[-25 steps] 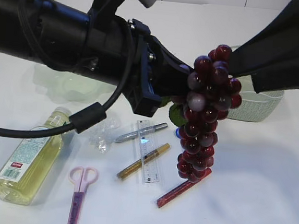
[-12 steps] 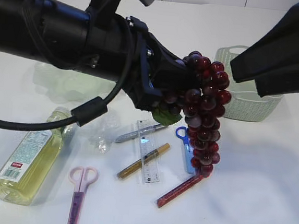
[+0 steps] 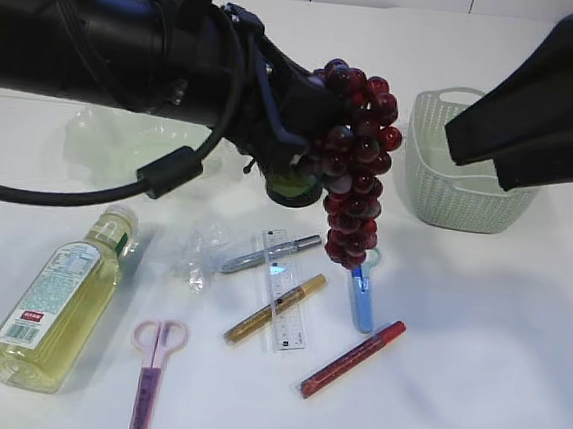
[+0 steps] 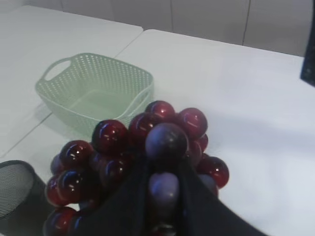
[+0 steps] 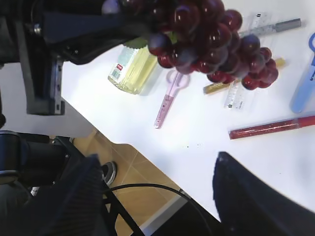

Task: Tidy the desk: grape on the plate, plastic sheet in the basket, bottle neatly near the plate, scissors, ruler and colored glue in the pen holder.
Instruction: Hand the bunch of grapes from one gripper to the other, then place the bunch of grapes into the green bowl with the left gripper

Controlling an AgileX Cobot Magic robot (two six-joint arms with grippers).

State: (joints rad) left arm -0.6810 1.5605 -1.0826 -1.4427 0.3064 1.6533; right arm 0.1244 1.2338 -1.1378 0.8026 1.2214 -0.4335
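While carrying: I'm holding the left gripper (image 3: 308, 141) clamped on the grape (image 3: 353, 160).
Change: it's swinging left, uncovering blue scissors (image 3: 361, 293).
Meaning: nearing plate (image 3: 131, 156).
Right gripper (image 5: 152, 196): fingers apart, idle.

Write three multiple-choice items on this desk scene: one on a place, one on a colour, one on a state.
1. Where is the grape bunch?
A. on the plate
B. hanging from the left hand
C. in the basket

2. What colour are the handles of the scissors beside the bottle?
A. pink
B. black
C. yellow

3. How does the bottle rest?
A. upright
B. lying on its side
C. held aloft

Key: B, the bunch dangles above the table; A, pink loops show; B, it lies flat, cap pointing away.
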